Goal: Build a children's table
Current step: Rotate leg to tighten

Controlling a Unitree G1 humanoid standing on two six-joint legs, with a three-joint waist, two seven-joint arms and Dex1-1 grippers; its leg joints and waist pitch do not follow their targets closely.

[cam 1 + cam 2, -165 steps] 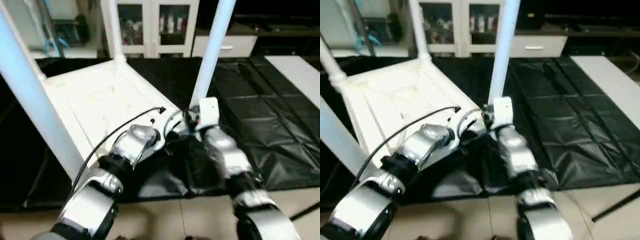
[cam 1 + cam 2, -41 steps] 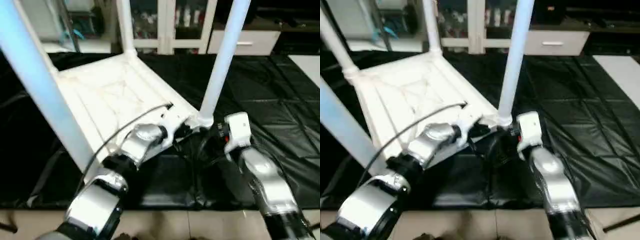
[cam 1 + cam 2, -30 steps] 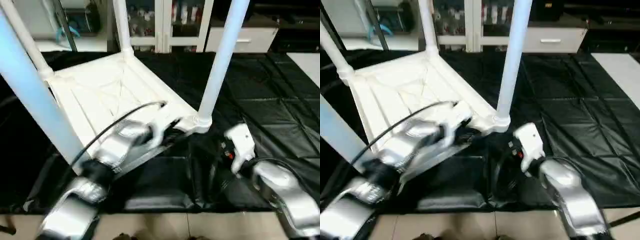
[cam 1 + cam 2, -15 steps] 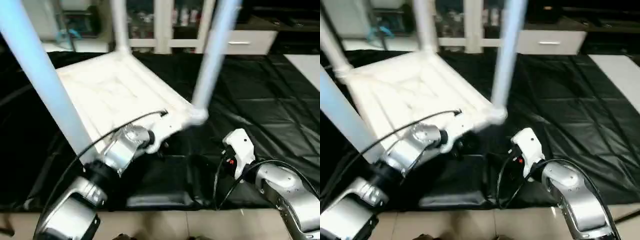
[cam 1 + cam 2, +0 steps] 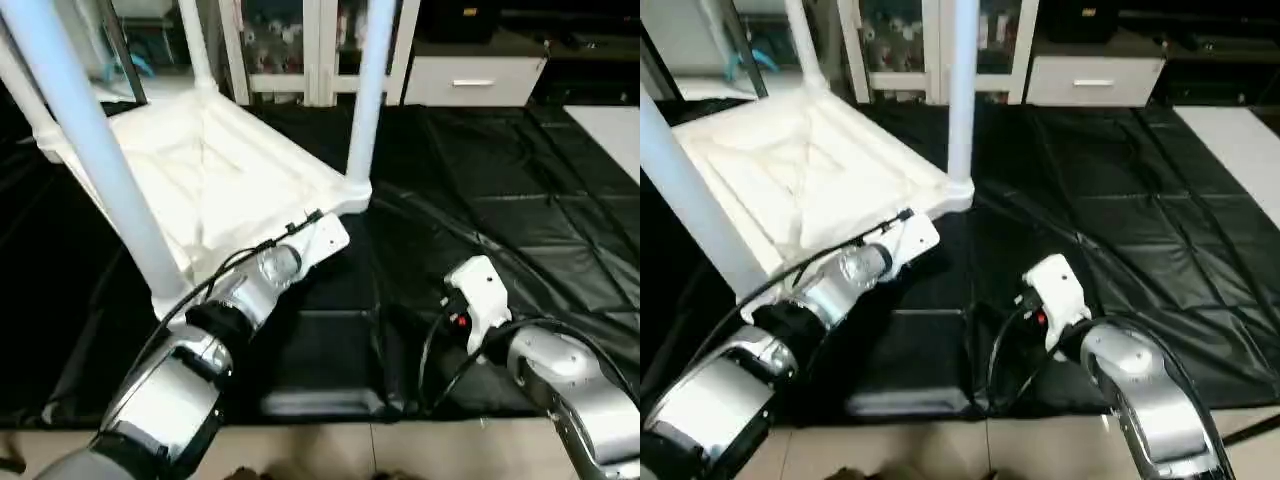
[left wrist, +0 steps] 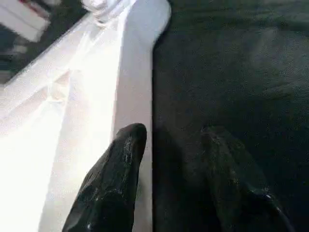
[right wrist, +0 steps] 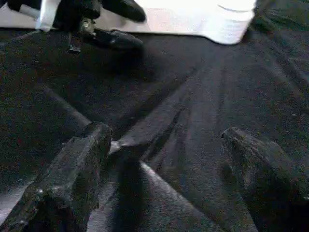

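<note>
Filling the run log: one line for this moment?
table: upside down, legs up | left gripper: open at its edge | right gripper: open, empty

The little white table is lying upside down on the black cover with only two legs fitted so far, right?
Not quite: the children's table is upside down on the black cover, but four legs rise from its corners, as the left eye view shows.

Children's table (image 5: 230, 170) lies inverted on work table (image 5: 520, 190).
</note>
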